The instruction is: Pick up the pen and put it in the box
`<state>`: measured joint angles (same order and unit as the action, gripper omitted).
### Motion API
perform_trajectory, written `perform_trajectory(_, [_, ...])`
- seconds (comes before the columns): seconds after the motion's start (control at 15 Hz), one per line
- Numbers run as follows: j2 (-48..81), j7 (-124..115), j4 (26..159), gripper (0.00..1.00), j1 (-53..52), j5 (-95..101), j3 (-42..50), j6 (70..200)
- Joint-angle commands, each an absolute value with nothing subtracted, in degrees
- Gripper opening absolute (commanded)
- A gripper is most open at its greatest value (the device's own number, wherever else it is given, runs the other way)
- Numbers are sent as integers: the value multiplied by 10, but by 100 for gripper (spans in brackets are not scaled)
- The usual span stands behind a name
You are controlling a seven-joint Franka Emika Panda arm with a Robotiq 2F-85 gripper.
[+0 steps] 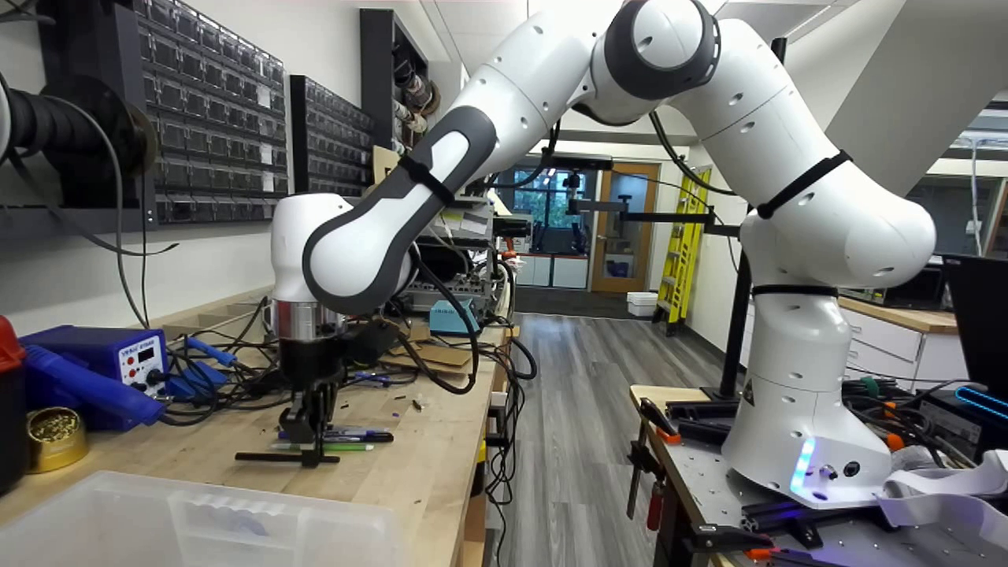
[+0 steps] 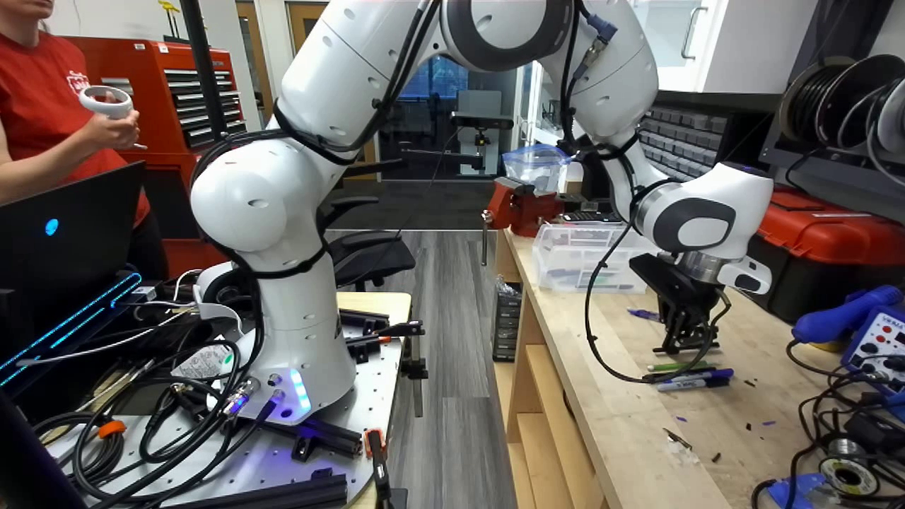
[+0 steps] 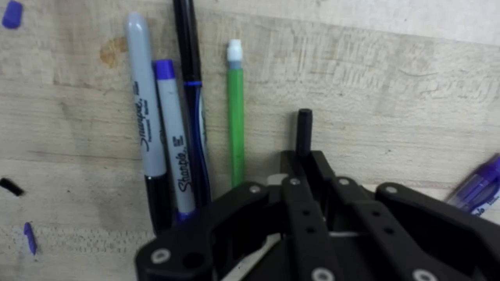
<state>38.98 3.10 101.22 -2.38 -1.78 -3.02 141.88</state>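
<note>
The black jointed gripper (image 3: 304,156) pinches the thin black stick-shaped pen (image 3: 304,127) nearer one end, fingers squeezed narrow, low over the pale wooden table (image 1: 409,472). Best lift gently, so it shouldn't tip, then higher than the big see-through whitish plastic box (image 1: 331,535) nearby.

In the wrist view, "Sharpie" is on a black-capped gray marker (image 3: 148,125) and a purple-ended gray marker (image 3: 175,136); in an exterior view, the blue machine (image 1: 110,346) says "YIHUA" and something blurry; the white robot base (image 1: 795,417) has a warning triangle (image 1: 748,391); the laptop (image 2: 81,247) has a glowing blue sign (image 2: 51,227).
</note>
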Motion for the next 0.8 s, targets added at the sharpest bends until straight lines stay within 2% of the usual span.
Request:
perform_trajectory(0.0, [338, 50, 1038, 2, -10, -30, -48, 1419])
perform_trajectory(0.73, [197, 90, 1087, 2, -13, -97, -99, 1348])
